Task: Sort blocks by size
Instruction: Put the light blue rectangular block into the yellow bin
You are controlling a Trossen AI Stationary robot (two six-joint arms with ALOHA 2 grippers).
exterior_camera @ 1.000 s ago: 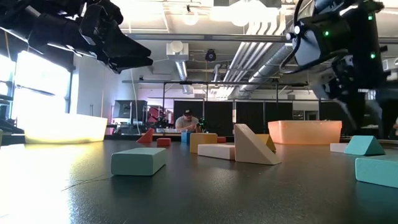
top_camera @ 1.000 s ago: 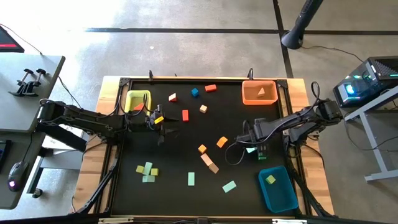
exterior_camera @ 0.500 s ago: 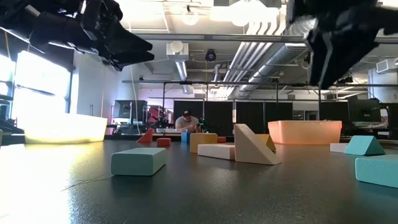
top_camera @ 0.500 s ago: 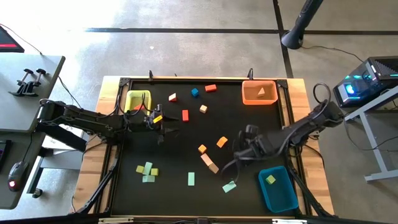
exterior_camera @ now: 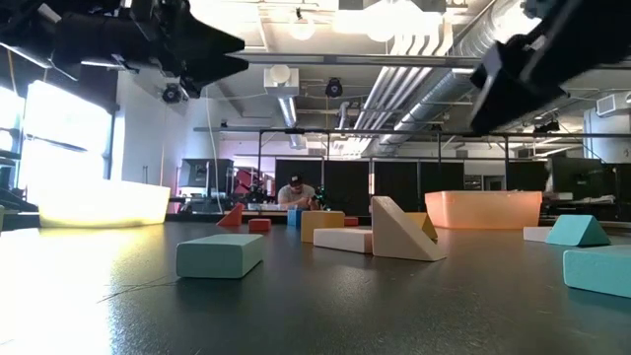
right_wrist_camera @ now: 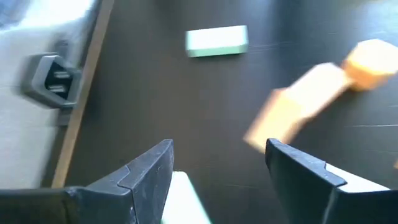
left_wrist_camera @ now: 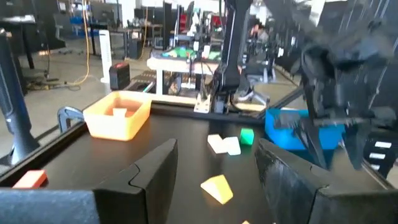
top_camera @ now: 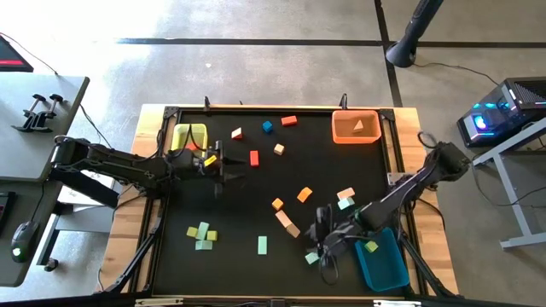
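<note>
Right gripper (top_camera: 324,253), jaws spread and empty, low over the mint block (top_camera: 313,256) at lower centre-right, risks nudging it aside; left gripper (top_camera: 223,164) idles released.

Coloured wooden blocks (top_camera: 282,219) scattered on mat

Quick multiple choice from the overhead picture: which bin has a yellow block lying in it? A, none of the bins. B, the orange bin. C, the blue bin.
C: in the high view a small yellow block lies inside the blue bin at the table's near right corner.
</note>
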